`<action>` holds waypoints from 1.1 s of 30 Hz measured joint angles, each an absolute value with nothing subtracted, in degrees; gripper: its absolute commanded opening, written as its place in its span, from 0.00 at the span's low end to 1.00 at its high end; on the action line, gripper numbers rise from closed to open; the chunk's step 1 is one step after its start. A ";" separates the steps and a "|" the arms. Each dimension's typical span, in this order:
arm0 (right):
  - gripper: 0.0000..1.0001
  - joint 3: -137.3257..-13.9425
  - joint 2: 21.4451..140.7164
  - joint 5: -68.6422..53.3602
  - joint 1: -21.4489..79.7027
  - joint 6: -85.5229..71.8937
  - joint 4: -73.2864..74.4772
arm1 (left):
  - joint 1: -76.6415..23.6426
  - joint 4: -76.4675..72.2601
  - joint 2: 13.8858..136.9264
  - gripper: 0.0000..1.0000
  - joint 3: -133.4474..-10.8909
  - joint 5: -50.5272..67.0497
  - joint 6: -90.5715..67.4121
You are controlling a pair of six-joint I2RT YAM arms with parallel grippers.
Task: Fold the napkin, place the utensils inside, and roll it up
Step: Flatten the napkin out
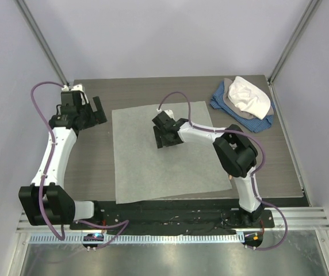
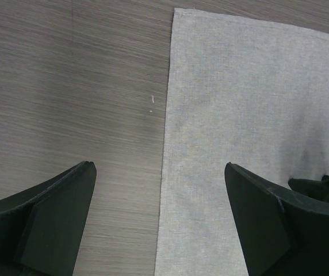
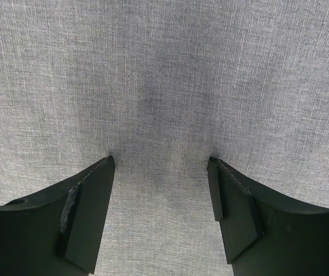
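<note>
The light grey napkin (image 1: pixel 164 167) lies flat and unfolded in the middle of the table. My right gripper (image 1: pixel 168 140) is open, its fingertips pressing down on the napkin's upper middle; the cloth (image 3: pixel 164 75) fills the right wrist view. My left gripper (image 1: pixel 98 110) is open and empty, hovering above the napkin's far left edge; the left wrist view shows that edge (image 2: pixel 167 126) between the jaws, with napkin (image 2: pixel 251 92) to the right and bare table to the left. No spoon is in view.
A heap of blue, grey and white cloths (image 1: pixel 244 103) lies at the far right corner. The dark wood-grain table (image 1: pixel 90 172) is bounded by a metal rail along the near edge and grey walls around.
</note>
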State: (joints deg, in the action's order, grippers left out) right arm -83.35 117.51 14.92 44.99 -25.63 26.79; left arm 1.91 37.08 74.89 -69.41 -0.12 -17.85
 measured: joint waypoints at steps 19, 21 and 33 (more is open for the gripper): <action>0.74 -102.96 131.09 14.90 40.53 -26.57 25.69 | 2.02 36.16 74.98 1.00 -68.60 -2.44 -17.08; 0.74 -105.30 132.57 14.76 39.77 -26.55 25.30 | 2.02 36.07 74.96 1.00 -68.49 -2.42 -17.08; 0.74 -112.36 135.48 9.21 37.43 -21.30 27.66 | 7.11 35.27 74.81 1.00 -68.34 3.25 -19.62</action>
State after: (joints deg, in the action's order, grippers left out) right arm -112.36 135.48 9.21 37.43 -21.30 27.66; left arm 7.11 35.27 74.81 -68.34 3.25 -19.62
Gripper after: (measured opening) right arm 0.737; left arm 0.996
